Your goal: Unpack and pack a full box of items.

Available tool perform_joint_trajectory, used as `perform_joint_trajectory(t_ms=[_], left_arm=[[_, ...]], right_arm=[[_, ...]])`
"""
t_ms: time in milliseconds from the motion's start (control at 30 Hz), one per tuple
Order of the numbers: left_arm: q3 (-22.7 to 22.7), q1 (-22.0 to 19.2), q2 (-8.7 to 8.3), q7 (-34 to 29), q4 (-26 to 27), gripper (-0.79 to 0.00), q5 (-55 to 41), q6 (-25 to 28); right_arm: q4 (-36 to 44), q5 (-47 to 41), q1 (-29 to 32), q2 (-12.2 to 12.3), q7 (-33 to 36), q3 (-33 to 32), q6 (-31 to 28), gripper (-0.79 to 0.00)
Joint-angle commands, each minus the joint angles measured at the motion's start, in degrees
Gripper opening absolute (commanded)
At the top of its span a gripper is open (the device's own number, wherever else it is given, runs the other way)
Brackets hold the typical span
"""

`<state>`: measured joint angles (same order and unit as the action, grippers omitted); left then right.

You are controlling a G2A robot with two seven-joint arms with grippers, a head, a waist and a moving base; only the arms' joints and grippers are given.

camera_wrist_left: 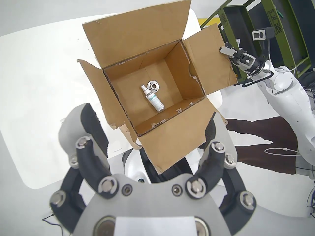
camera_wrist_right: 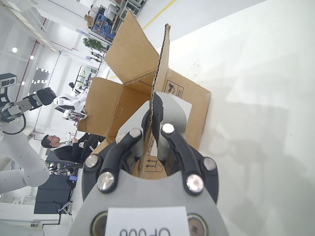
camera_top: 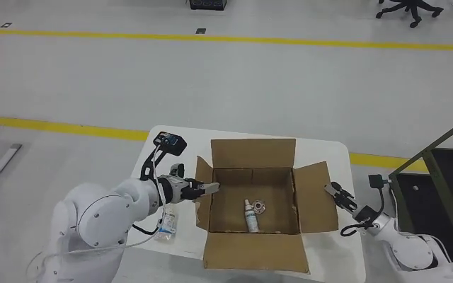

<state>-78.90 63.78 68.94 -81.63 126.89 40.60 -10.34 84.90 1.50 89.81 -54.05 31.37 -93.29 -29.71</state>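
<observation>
Pale, glossy floor [camera_top: 283, 92] crossed by a yellow line [camera_top: 212, 37] lies behind a white table [camera_top: 318, 152] with rounded corners and a smooth matte top. On it stands a brown corrugated cardboard box [camera_top: 251, 176], open, with all four flaps folded outward.

On the box's flat bottom lie two items, touching or nearly so. One is a slim white spray bottle [camera_wrist_left: 153, 99], a cylinder on its side with a narrower cap end. The other is a small metal flange [camera_wrist_left: 153, 85], a round, shiny disc with a hole in its middle, just beside the bottle's cap. On the table to the box's left, beneath the left arm, rests a clear plastic bottle [camera_top: 167, 226].

The left gripper [camera_top: 212, 188] hangs at the box's left side, by the left flap [camera_wrist_left: 97, 89], whose lower edge is ragged and torn. Its two fingers are spread wide, the ribbed black pads [camera_wrist_left: 92, 121] bare, with nothing between them (whether a fingertip touches the flap cannot be told).

The right gripper [camera_wrist_right: 154, 109] is at the outer edge of the right flap [camera_top: 316, 198]. Its fingers are drawn together, pinching the flap's fluted cut edge between the black pads. A green metal rack [camera_wrist_left: 258, 8] of angular bars stands past the table on the robot's right.
</observation>
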Motion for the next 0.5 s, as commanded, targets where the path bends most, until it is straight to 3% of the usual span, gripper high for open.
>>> perform_joint_trajectory(t_ms=[0,167,467], left_arm=[[0.01,0.13,0.02,0.62,-0.08,0.0,-0.23,-0.07],[4.05,-1.04,0.18,4.08,-1.89,0.0,-2.03,2.09],[16.5,-9.63,1.3,0.57,-11.59,0.0,-1.7,-0.98]], right_arm=[[0.0,0.0,0.0,0.0,0.0,0.0,0.0,-0.785],[1.45,2.0,0.25,-0.14,-1.78,0.13,2.08,-0.785],[2.29,3.61,0.79,-0.59,-3.86,1.53,3.38,-0.785]])
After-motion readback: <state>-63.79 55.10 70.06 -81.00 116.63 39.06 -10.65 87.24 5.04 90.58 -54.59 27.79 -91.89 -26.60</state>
